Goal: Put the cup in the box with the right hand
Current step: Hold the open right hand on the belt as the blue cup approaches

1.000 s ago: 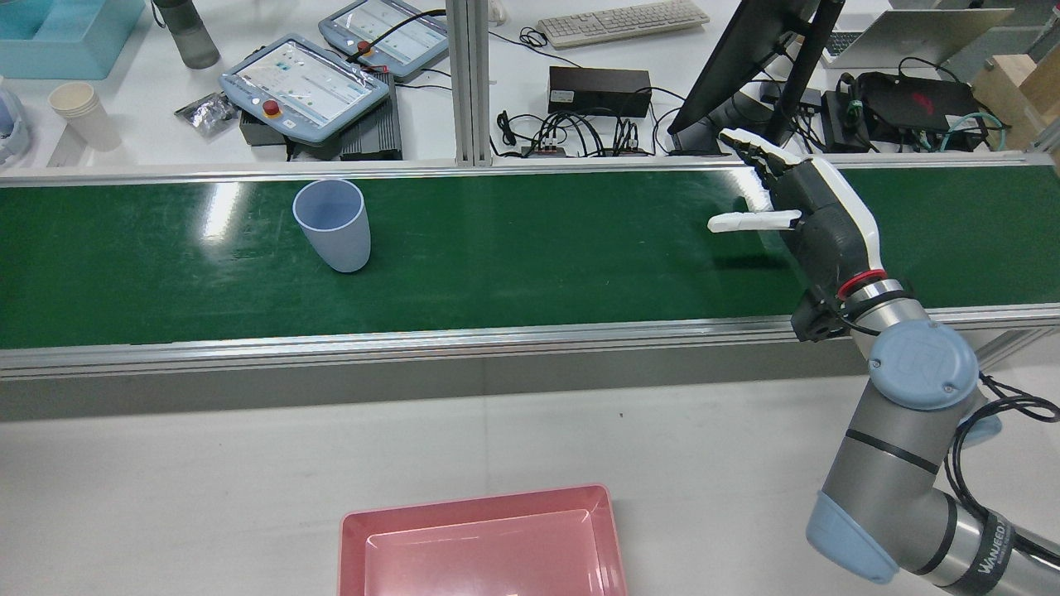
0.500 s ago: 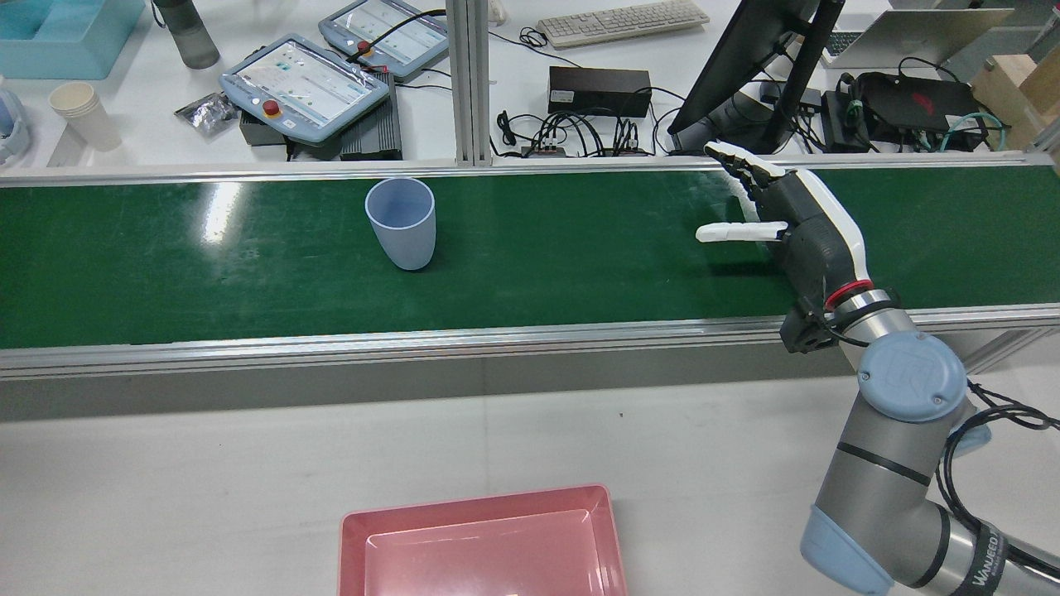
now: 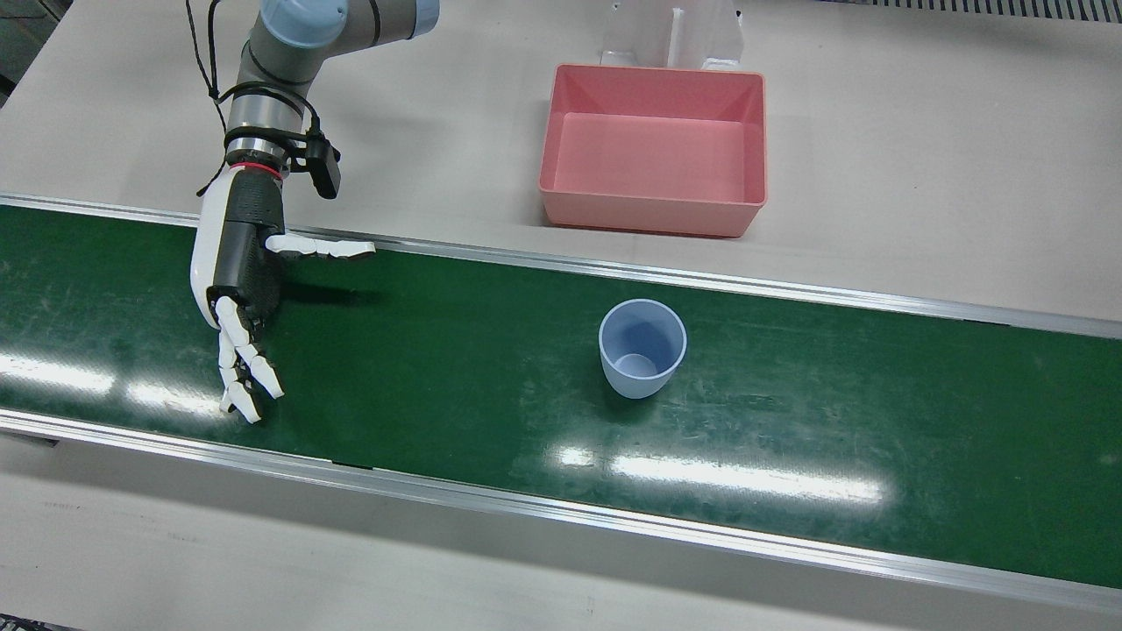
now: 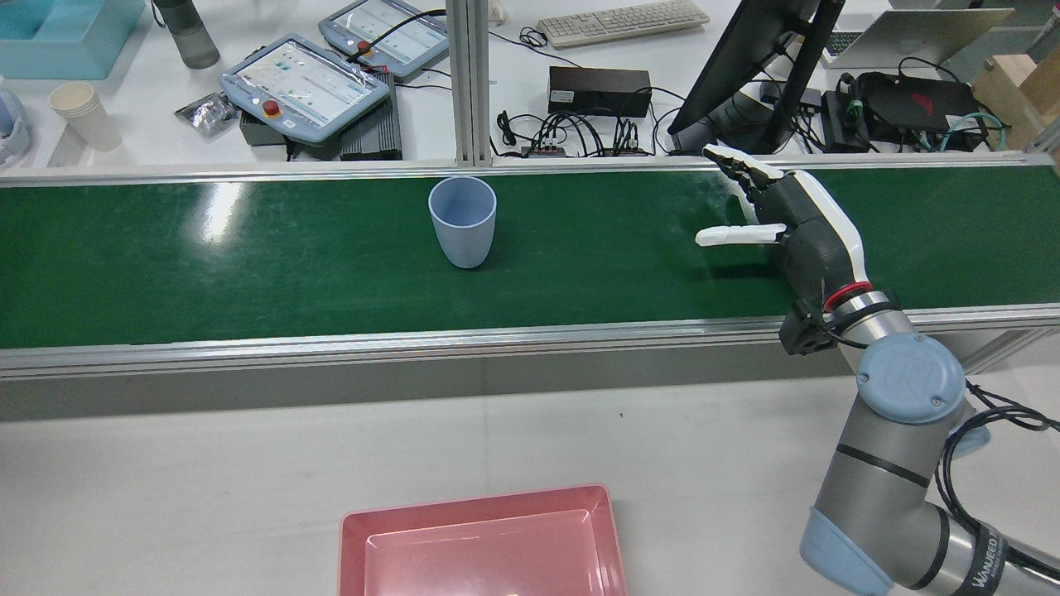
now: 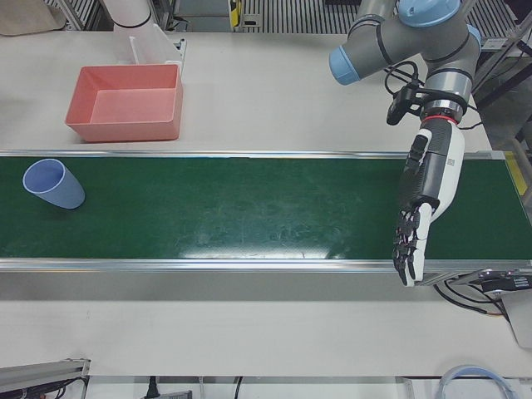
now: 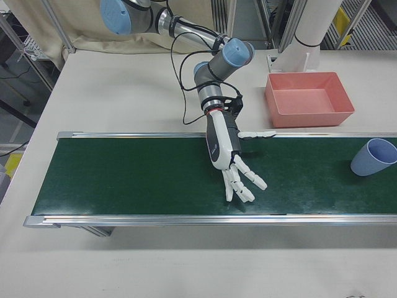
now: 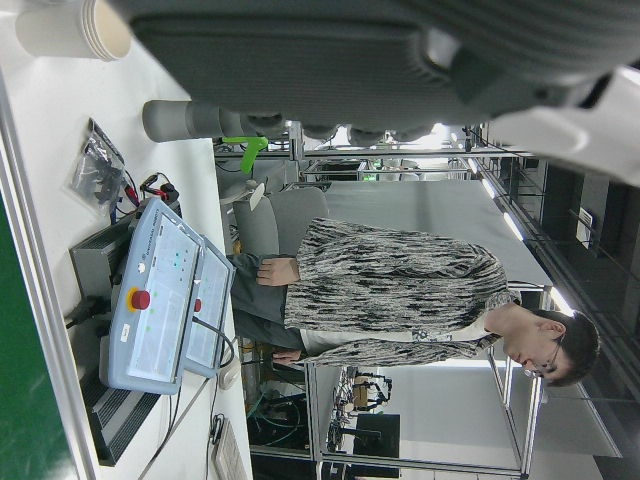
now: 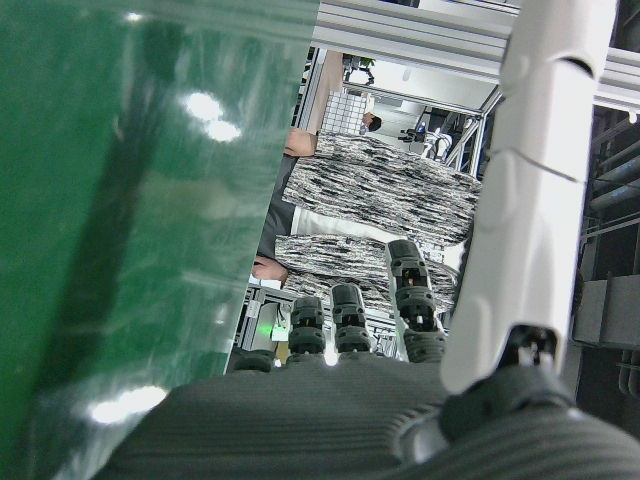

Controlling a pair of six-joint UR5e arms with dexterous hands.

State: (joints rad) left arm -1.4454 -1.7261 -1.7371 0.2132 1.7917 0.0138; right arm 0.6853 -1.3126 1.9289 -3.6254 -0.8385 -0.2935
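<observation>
Green belt (image 3: pixel 438 368): cup (image 3: pixel 642 348) upright, right hand (image 3: pixel 238 272) w/ fingers (image 3: pixel 245 368) spread.

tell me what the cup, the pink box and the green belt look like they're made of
Cup: likely plastic, matte pale blue, with a thin even rim and a smooth one-piece wall.
Pink box: likely moulded plastic, slightly glossy, with rounded corners and a rolled rim.
Green belt: probably rubber or PVC, glossy, with bright lamp reflections and fine scuff marks.
</observation>
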